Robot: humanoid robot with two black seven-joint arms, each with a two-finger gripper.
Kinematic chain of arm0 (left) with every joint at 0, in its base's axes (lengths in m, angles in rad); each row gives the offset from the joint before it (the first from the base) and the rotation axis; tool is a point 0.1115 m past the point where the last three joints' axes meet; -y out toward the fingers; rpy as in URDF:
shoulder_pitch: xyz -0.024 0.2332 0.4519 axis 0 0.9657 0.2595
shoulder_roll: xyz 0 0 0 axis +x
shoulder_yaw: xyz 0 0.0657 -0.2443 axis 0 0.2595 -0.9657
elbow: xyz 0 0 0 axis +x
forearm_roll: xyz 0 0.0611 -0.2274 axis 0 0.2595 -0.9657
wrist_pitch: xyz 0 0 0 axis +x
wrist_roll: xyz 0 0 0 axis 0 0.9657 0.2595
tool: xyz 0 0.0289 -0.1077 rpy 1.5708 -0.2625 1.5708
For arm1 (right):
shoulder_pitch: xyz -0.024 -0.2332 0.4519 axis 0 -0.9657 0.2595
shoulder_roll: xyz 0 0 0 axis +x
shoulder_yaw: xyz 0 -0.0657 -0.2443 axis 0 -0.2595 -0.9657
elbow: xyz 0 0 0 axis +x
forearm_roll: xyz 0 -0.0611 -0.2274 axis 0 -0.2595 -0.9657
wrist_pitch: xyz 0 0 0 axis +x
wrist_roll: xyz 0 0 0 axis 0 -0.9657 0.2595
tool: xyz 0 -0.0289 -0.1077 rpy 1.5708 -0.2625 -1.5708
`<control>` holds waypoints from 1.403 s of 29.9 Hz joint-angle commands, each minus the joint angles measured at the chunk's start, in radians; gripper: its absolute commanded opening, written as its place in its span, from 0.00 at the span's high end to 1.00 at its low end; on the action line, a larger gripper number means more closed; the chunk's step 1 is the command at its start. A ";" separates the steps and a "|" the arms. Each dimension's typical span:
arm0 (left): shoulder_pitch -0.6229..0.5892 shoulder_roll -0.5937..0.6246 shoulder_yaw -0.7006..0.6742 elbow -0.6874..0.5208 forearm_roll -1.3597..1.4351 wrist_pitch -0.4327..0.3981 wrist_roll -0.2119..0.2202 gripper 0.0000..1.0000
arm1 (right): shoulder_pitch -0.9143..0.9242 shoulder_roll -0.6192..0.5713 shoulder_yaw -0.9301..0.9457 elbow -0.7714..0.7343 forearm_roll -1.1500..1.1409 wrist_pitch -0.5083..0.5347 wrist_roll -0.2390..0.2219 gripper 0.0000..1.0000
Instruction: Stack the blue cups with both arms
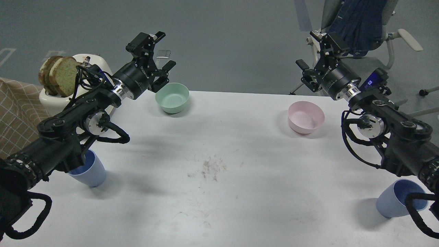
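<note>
Head view shows the task at its starting stage — no cup is held and none is stacked. The left gripper [162, 51] is raised, jaws apart and empty, well above the rim of a mint-green bowl [172, 97]. The right gripper [308, 51] is likewise raised with jaws apart and empty, above and beyond a pink bowl [306, 117]. Both blue cups stand upright on the white table [219, 164], well apart from each other. The left blue cup [90, 171] sits far back from the left jaws, partly under that arm's forearm. The right blue cup [398, 199] sits far back from the right jaws — beneath that arm. Remaining, by my judgement: both grasps, the transfer and the nesting.
</note>
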 commanded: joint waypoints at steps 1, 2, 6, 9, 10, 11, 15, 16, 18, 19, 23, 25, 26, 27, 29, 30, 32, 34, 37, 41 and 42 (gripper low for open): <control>-0.006 -0.003 -0.004 -0.001 0.000 -0.020 0.000 0.02 | 0.011 0.001 0.000 -0.015 0.001 0.020 0.000 0.00; -0.006 -0.003 -0.004 -0.001 0.000 -0.028 0.000 0.02 | 0.016 0.006 0.000 -0.026 0.001 0.020 0.000 0.00; -0.009 0.000 -0.006 -0.001 -0.002 -0.032 0.003 0.02 | 0.034 0.035 0.002 -0.052 0.001 0.020 0.000 0.00; -0.010 0.003 -0.006 -0.001 -0.003 -0.026 0.005 0.02 | 0.042 0.035 0.003 -0.054 0.001 0.020 0.000 0.00; -0.012 0.003 -0.006 -0.001 -0.005 -0.023 0.005 0.02 | 0.048 0.035 0.002 -0.055 0.001 0.020 0.000 0.00; -0.012 0.007 -0.006 -0.001 -0.009 -0.017 0.003 0.02 | 0.051 0.035 0.002 -0.055 0.001 0.020 0.000 0.00; -0.010 0.009 -0.021 -0.010 -0.017 -0.017 -0.017 0.02 | 0.053 0.031 0.002 -0.055 0.001 0.020 0.000 0.00; -0.010 0.006 -0.026 -0.012 -0.019 -0.017 -0.018 0.02 | 0.053 0.031 0.002 -0.055 0.001 0.020 0.000 0.00; -0.010 0.004 -0.036 -0.010 -0.020 -0.014 -0.021 0.02 | 0.053 0.031 0.002 -0.054 0.001 0.020 0.000 0.00; -0.010 0.004 -0.036 -0.010 -0.022 -0.014 -0.023 0.02 | 0.053 0.032 0.002 -0.054 0.001 0.020 0.000 0.00; -0.015 0.001 -0.041 -0.012 -0.020 -0.015 -0.023 0.02 | 0.053 0.034 0.002 -0.054 0.001 0.020 0.000 0.00; -0.019 0.001 -0.041 -0.012 -0.020 -0.015 -0.023 0.02 | 0.053 0.034 0.002 -0.054 0.001 0.020 0.000 0.00; -0.024 0.001 -0.041 -0.012 -0.020 -0.014 -0.023 0.02 | 0.054 0.034 0.002 -0.055 0.001 0.020 0.000 0.00; -0.026 0.003 -0.041 -0.012 -0.020 -0.014 -0.023 0.02 | 0.054 0.035 0.003 -0.055 0.001 0.020 0.000 0.00; -0.026 0.004 -0.041 -0.012 -0.020 -0.014 -0.021 0.02 | 0.054 0.037 0.003 -0.055 0.001 0.020 0.000 0.00; -0.026 0.006 -0.041 -0.013 -0.020 -0.014 -0.021 0.02 | 0.054 0.037 0.002 -0.057 0.001 0.020 0.000 0.00; -0.026 0.009 -0.041 -0.013 -0.020 -0.015 -0.023 0.02 | 0.056 0.037 0.002 -0.057 0.001 0.020 0.000 0.00; -0.026 0.009 -0.041 -0.013 -0.020 -0.014 -0.021 0.02 | 0.059 0.037 0.003 -0.061 0.001 0.020 0.000 0.00; -0.024 0.001 -0.041 -0.013 -0.017 -0.014 -0.021 0.02 | 0.065 0.038 0.005 -0.069 0.001 0.020 0.000 0.00; -0.024 -0.014 -0.042 -0.013 -0.016 -0.014 -0.021 0.02 | 0.066 0.037 0.005 -0.069 0.001 0.020 0.000 0.00; -0.026 -0.016 -0.042 -0.015 -0.016 -0.014 -0.021 0.02 | 0.074 0.037 0.005 -0.069 0.001 0.020 0.000 0.00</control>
